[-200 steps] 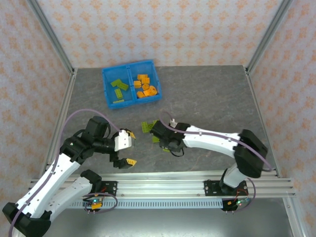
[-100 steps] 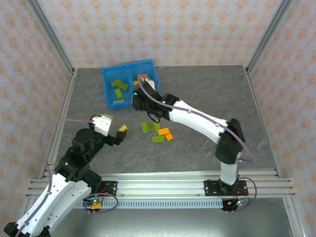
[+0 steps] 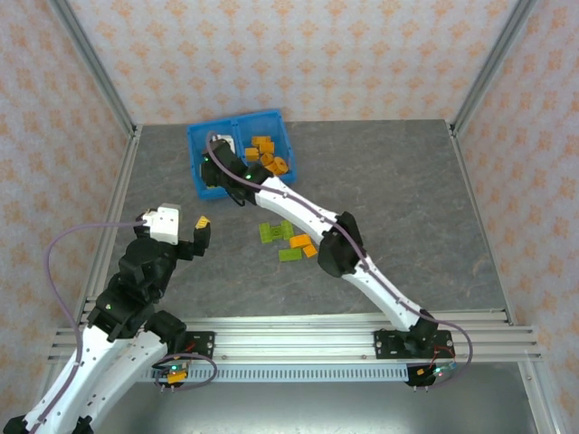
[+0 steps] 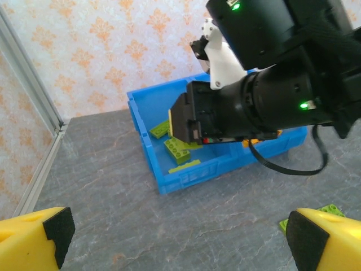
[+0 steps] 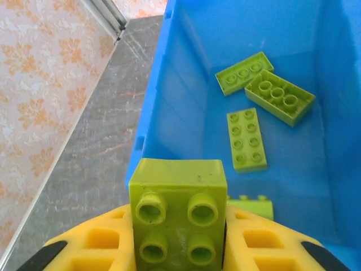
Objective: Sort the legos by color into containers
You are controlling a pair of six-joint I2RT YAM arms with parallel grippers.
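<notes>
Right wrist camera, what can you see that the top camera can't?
Right wrist view: the green brick pinched in the right gripper, studs facing the camera, and flat green bricks lying in the compartment below. Top view: orange bricks in the other compartment, and loose bricks on the table. Both: the blue tray.

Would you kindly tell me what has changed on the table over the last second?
The right gripper, shut on a lime green studded plastic brick, swung from the loose pile away and leftwards to above the left compartment of the bright blue plastic tray. The left gripper, open, pulled back to the left. The loose green and orange bricks stayed put.
</notes>
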